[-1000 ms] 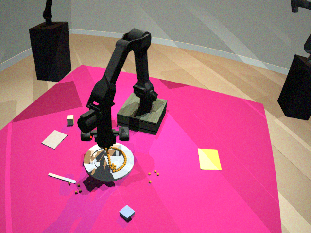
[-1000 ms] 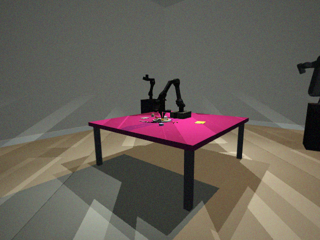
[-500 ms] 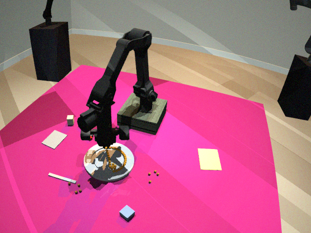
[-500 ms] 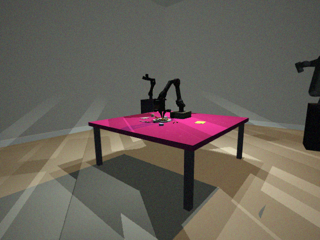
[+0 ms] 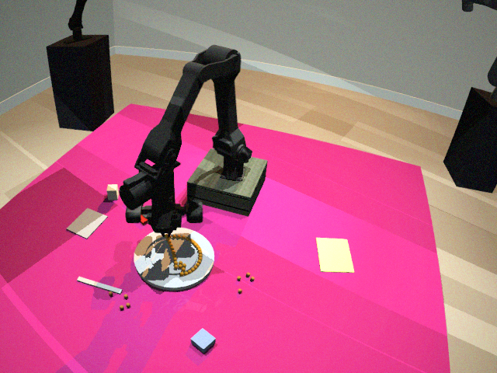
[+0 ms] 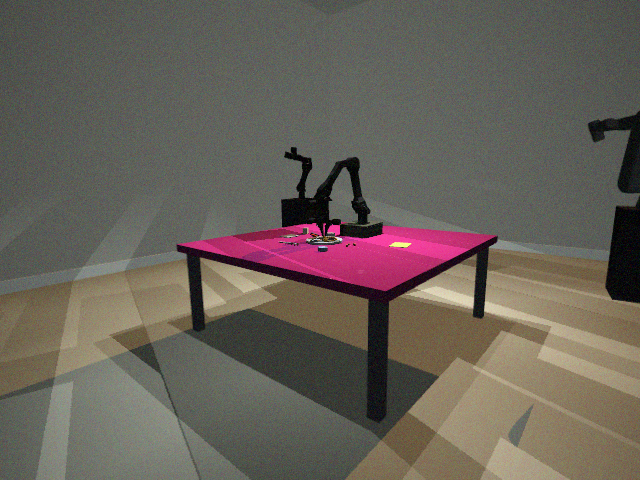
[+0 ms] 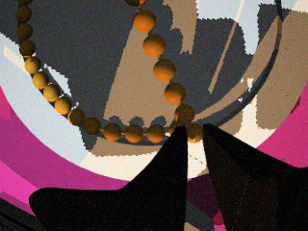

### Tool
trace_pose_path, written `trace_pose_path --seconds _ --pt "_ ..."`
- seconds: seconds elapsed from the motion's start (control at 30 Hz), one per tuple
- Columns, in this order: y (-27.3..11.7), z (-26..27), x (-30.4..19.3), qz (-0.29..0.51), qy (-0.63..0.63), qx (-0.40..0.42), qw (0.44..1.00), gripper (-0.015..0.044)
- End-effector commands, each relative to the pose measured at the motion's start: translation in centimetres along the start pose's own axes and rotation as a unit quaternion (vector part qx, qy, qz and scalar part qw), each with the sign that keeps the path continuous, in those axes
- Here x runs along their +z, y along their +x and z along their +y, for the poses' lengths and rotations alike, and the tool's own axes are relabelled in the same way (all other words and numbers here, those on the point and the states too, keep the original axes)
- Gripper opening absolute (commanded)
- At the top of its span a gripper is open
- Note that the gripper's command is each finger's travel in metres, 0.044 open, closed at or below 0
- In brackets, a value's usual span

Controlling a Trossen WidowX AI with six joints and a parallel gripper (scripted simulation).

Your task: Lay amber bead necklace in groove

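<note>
The round bead board (image 5: 206, 277) (image 6: 338, 241) (image 7: 108, 164) lies on the table under the arm. The amber bead necklace (image 5: 200, 252) (image 7: 133, 134) lies on it: one stretch follows the groove's curve on the right side in the top view, another cuts across the middle, and several beads are bunched near the front. The groove's left part (image 7: 269, 67) shows bare in the wrist view on its right. My gripper (image 5: 167, 235) (image 6: 324, 235) (image 7: 193, 133) is shut on the necklace at the board's rear edge, where the curved and crossing stretches meet. The fingertips partly hide the held bead.
Loose amber beads lie right of the board (image 5: 239, 291) and front left (image 5: 125, 296), near a white strip (image 5: 99, 284). A blue block (image 5: 203, 339) is in front. A beige tile (image 5: 87, 223) and cream block (image 5: 112, 192) are left, a yellow sheet (image 5: 335, 255) right.
</note>
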State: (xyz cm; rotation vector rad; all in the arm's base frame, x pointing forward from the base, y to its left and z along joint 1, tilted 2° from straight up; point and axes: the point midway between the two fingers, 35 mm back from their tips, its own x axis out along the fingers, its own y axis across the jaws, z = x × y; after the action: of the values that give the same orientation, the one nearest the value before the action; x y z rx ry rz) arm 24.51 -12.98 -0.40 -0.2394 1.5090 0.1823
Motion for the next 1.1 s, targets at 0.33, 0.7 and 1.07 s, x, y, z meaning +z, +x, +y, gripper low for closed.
trace_pose_path --seconds 0.33,0.7,1.07 --pt "-0.08 -0.01 0.02 0.000 0.000 0.000 1.000 0.0315" --pt "-0.49 0.06 -0.07 -0.002 -0.003 0.002 1.000 0.0440" --pt "-0.49 0.06 -0.07 -0.002 -0.003 0.002 1.000 0.0440"
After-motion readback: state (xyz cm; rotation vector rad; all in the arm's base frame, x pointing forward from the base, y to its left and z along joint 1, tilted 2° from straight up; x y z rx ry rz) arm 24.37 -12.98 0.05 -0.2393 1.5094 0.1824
